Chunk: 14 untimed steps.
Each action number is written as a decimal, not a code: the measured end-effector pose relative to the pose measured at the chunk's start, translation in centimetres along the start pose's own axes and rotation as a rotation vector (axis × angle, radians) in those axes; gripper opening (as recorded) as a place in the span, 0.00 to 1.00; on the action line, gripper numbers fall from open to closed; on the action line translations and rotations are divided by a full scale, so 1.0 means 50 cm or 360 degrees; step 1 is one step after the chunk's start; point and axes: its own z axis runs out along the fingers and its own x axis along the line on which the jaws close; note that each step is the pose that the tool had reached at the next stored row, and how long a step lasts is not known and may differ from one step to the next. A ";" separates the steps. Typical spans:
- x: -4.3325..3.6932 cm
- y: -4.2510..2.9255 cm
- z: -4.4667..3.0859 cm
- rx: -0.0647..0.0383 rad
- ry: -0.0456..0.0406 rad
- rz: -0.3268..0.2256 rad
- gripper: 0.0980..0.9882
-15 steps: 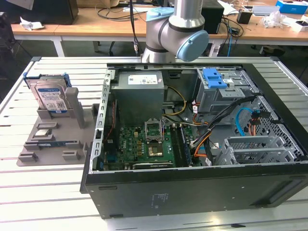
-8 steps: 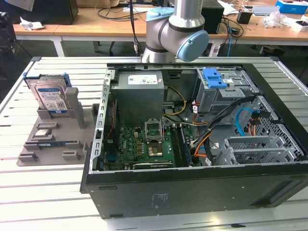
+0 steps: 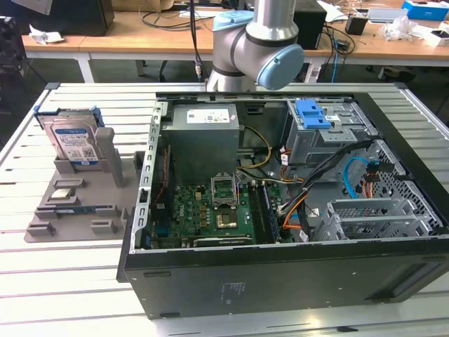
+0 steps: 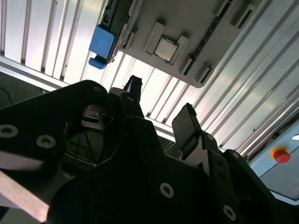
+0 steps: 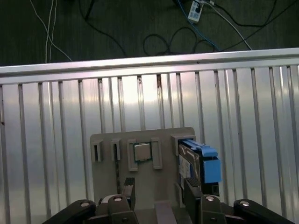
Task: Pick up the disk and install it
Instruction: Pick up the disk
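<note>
The disk [image 3: 74, 140], a silver drive with a white-and-blue label in a bright blue carrier, stands on edge in a grey holder [image 3: 70, 203] on the slatted table, at the exterior view's left. In both wrist views my gripper [image 5: 160, 198] [image 4: 161, 109] hangs well above that holder, open, with nothing between its black fingers [image 5: 191, 191]. The disk [image 5: 198, 163] appears edge-on just beyond one finger, its blue carrier [image 4: 103, 42] clear of the fingers. The arm [image 3: 256, 49] rises at the back of the table.
An open computer case [image 3: 280, 175] lies at the exterior view's right, with a grey power-supply box [image 3: 203, 137], a motherboard and a small blue bracket [image 3: 312, 116] inside. A square chip [image 5: 141, 151] sits in the holder. A red button [image 4: 280, 154] is beyond the table edge.
</note>
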 end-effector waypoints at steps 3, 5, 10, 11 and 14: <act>-0.019 -0.003 0.000 0.0000 0.0001 0.0000 0.50; -0.032 -0.006 0.000 0.0000 0.0001 0.0000 0.50; -0.046 -0.018 0.000 0.0000 0.0001 0.0000 0.50; -0.047 -0.021 0.000 0.0000 0.0001 0.0000 0.50; -0.051 -0.030 0.001 0.0000 0.0002 0.0000 0.50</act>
